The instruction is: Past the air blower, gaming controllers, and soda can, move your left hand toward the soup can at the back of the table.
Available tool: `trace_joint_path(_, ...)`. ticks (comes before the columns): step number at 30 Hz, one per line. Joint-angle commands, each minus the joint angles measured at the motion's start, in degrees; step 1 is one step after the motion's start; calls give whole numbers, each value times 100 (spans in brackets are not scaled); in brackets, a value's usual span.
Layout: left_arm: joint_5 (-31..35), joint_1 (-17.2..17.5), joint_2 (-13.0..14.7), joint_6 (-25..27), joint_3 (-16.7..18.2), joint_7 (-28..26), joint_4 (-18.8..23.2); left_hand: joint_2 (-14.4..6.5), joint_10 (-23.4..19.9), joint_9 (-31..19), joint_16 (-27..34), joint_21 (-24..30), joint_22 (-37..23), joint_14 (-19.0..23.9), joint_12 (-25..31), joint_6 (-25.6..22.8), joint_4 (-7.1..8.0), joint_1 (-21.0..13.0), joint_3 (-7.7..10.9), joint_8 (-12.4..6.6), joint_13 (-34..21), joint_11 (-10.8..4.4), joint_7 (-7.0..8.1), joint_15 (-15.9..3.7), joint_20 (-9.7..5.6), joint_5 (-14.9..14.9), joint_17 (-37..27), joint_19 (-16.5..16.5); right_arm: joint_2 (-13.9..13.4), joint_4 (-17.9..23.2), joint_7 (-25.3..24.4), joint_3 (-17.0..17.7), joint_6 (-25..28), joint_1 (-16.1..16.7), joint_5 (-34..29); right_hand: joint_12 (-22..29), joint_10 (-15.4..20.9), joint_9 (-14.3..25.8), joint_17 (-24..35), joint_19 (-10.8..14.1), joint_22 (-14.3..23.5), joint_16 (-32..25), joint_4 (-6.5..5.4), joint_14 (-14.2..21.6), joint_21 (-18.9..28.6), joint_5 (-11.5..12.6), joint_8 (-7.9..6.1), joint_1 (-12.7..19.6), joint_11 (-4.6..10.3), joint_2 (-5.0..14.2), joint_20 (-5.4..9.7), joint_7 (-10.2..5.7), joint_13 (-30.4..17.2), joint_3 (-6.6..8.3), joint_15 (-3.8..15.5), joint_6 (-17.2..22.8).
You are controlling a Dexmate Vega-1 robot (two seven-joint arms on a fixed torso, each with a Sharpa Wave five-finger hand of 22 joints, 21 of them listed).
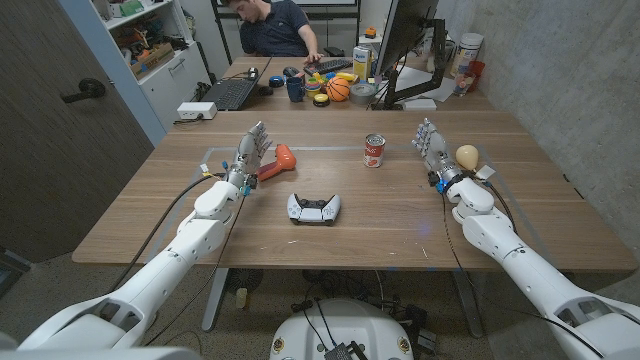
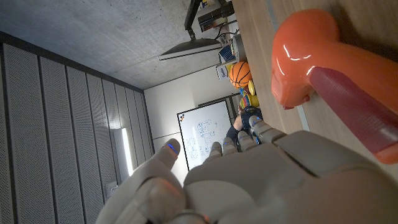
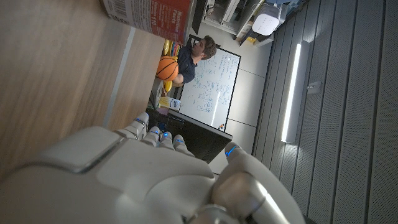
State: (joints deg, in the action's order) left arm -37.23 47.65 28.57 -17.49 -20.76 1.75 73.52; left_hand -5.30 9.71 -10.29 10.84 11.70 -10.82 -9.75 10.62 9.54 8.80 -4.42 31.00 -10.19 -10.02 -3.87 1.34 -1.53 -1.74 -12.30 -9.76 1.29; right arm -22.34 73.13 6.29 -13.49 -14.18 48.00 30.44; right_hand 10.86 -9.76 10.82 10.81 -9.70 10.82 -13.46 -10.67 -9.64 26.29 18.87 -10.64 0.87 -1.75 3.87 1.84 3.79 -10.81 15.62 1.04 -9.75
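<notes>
On the table [image 1: 520, 215], the soup can [image 1: 374, 150] stands toward the back, centre-right. The air blower [image 1: 281, 162] lies left of it, just beside the left hand [image 1: 249, 155]. One gaming controller [image 1: 314, 207] lies nearer the front, between both.

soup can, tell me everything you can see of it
The soup can is a small cylinder with a red and white label and a silvery metal top rim. It stands upright on the wooden table, toward the back, right of centre. Nothing touches it; both hands are apart from it. The label's text is too small to read.
</notes>
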Motion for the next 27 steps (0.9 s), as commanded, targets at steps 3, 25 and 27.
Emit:
trace_joint_path(3,181,-27,-112,-205,114,-80,-50,-425,387,-20,44,42,-23,-65,31,429,-2,-13,35,-49,-30,-34,12,2,-113,-32,-12,-3,1895,-58,1459,2173,586,5,-2207,25,-237,8,21,-327,28,-15,1,-640,21,25,-32,-8,-14,616,32,7,-27,35,-2,-597)
trace_joint_path(25,1370,-273,420,-262,88,-435,316,257,-188,-41,65,13,9,359,50,-228,-760,-465,-7,-131,-69,-282,1107,108,549,-34,-23,-218,2962,12,2341,3497,586,-164,-3400,26,-228,8,19,-311,29,-12,3,-627,3,22,-41,-6,-11,613,25,36,-27,36,-1,-583)
trace_joint_path(27,1448,-320,489,-250,91,-407,349,356,-173,-50,56,-4,10,323,36,-229,-874,-523,-41,-126,-74,-282,1124,195,817,-36,-35,-204,2991,8,2367,3541,566,-171,-3427,24,-234,8,18,-314,29,-11,4,-626,-1,22,-40,-5,-11,612,32,38,-27,36,0,-586)
